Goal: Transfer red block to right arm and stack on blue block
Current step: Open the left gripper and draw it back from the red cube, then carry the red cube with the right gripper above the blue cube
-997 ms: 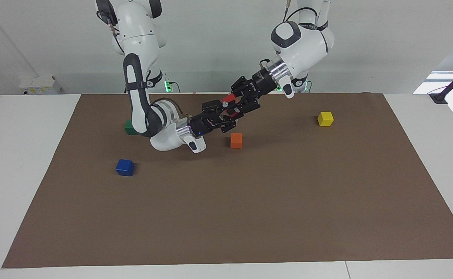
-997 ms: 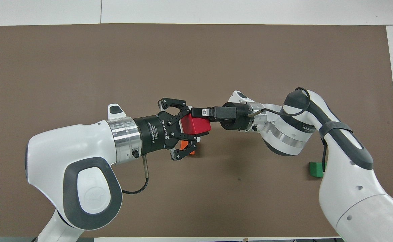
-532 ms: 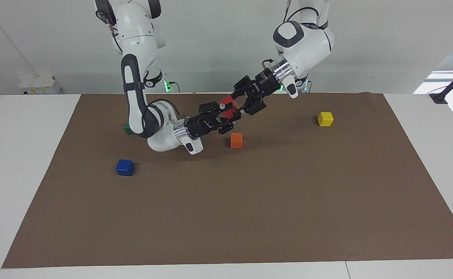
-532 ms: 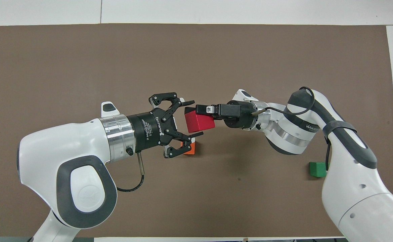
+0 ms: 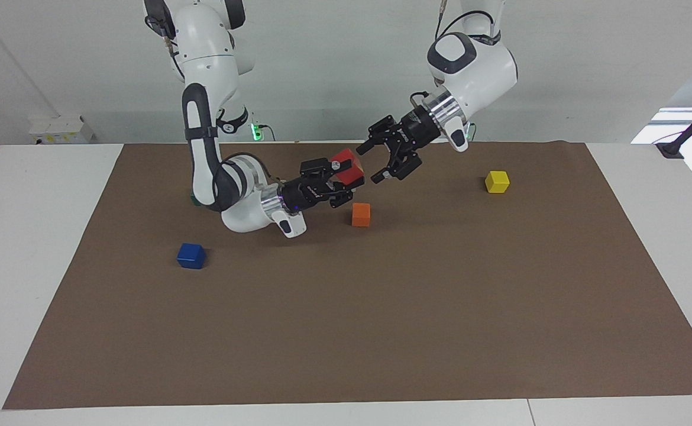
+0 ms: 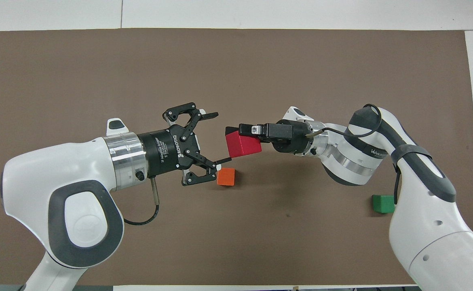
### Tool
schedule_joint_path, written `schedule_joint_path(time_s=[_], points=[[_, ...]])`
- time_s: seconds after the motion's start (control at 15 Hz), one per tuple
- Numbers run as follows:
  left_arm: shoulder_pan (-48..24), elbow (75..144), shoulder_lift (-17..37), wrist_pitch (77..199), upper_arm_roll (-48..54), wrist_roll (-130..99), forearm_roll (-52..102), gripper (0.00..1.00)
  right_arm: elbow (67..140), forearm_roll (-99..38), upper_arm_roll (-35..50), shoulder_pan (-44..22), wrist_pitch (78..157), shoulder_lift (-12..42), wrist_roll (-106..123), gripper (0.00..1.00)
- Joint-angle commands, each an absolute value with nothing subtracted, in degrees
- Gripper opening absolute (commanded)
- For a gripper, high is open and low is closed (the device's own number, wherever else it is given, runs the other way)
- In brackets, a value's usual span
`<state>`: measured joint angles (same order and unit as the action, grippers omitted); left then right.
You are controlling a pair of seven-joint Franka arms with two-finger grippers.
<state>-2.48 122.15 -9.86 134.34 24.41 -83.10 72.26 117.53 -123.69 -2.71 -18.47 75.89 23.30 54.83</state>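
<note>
The red block (image 5: 347, 165) is up in the air, clamped between the 2 fingers of the right gripper (image 5: 346, 175), which is raised over the brown mat (image 5: 381, 307) above the orange block (image 5: 361, 214). The right arm (image 5: 207, 136) comes down from its base and bends forward low over the mat, its wrist pointing toward the left arm's end of the counter (image 5: 32, 236). The left gripper (image 5: 375, 160) hangs just beside the red block with its fingers spread wide apart, clear of the cube and holding nothing; in the overhead view a gap shows between its fingertips (image 6: 217, 114) and the block (image 6: 242, 143). The blue block (image 5: 191, 255) sits alone on the mat toward the right arm's end of the counter, farther from the robots than the orange block. The green block (image 6: 383, 203) lies close to the right arm, largely hidden by it in the facing view. The yellow block (image 5: 497, 181) rests toward the left arm's end.
</note>
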Motion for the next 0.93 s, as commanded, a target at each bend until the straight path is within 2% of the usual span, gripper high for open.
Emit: schedule_joint_path(time_s=[0.0,0.33,0.47,0.86], points=[[3.5,123.66,-12.3,127.46,24.43,-82.01,67.88,1.0,117.6,-123.05,-2.29,-17.84,76.38,23.2,56.16,0.0],[13.96,123.57,-12.57,116.74,24.43,-67.45,58.91,1.0,117.16,-121.91,-2.63,-17.4,79.09,22.41,54.24,0.0],[17.48,123.31,-12.39,113.22,24.43,-60.24,55.39,1.0,116.81,-116.49,-2.9,-15.48,83.29,19.97,51.78,0.0],[21.34,121.55,-11.78,107.24,23.91,-38.88,35.89,1.0,112.51,-94.52,-2.9,-7.75,95.7,12.84,36.86,0.0]])
